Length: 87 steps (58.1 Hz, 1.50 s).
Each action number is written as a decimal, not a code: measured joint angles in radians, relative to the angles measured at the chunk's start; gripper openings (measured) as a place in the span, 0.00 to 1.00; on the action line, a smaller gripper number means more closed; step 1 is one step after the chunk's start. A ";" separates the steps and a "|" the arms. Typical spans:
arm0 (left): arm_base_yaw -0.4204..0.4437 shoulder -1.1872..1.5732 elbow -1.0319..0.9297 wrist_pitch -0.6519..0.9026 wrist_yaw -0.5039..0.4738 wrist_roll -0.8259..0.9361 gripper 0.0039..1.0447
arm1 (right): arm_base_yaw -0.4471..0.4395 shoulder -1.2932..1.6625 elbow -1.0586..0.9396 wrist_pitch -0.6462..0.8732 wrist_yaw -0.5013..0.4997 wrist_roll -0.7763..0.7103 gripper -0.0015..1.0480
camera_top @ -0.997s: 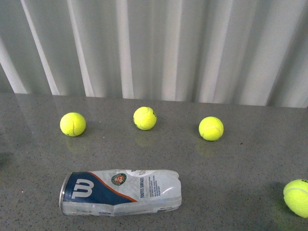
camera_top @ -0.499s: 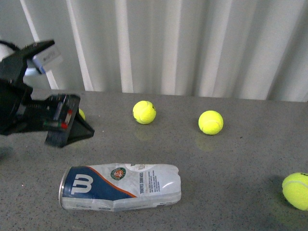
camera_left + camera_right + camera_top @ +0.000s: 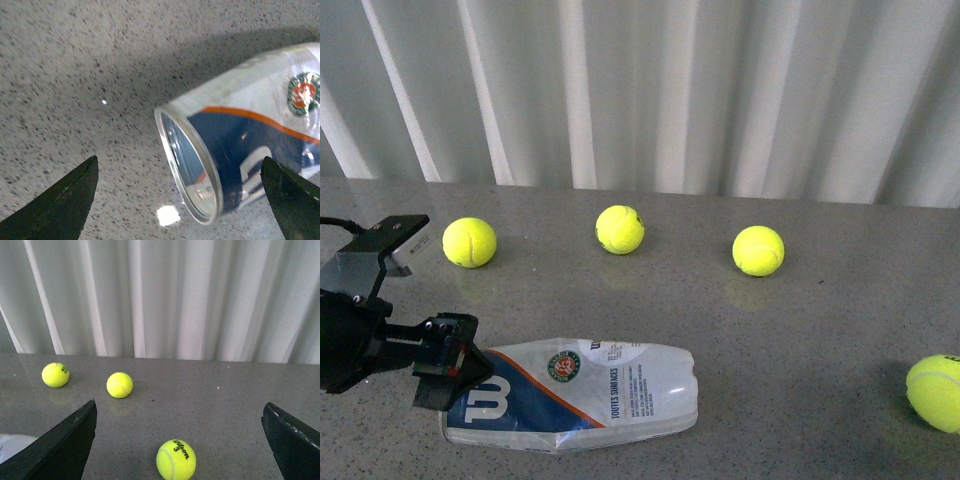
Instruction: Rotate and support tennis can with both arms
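Lying on its side on the grey speckled table (image 3: 820,330), low and left of centre in the front view: the can (image 3: 575,398), silver-rimmed open end to the left, dented clear end to the right, blue, white and orange label turned up. Sitting right at that rimmed end, the left claw (image 3: 448,362), overlapping the can's left tip from the front; touching or just short of it, hard to tell from there. From the left wrist, left claw (image 3: 178,161) spread wide, one black finger (image 3: 60,205) over bare table, the other finger (image 3: 292,197) beside the blue part of the label, with the can's rim between the two and nearer the second. Nothing pinched. Out of the front view, the right claw (image 3: 178,405), also spread wide in its own wrist picture and gripping nothing. Behind the can, a row of three: ball (image 3: 470,242), ball (image 3: 620,229), ball (image 3: 758,251). Far right, near the table's front edge, a fourth ball (image 3: 935,392). At the back, a white pleated curtain (image 3: 720,90).
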 joint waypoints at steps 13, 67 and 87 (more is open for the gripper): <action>-0.004 -0.040 -0.012 -0.023 0.109 -0.123 0.94 | 0.000 0.000 0.000 0.000 0.000 0.000 0.93; -0.109 -0.008 -0.067 0.147 0.144 -0.293 0.11 | 0.000 0.000 0.000 0.000 0.000 0.000 0.93; -0.162 -0.297 0.072 -0.203 0.185 -0.030 0.03 | 0.000 0.000 0.000 0.000 0.000 0.000 0.93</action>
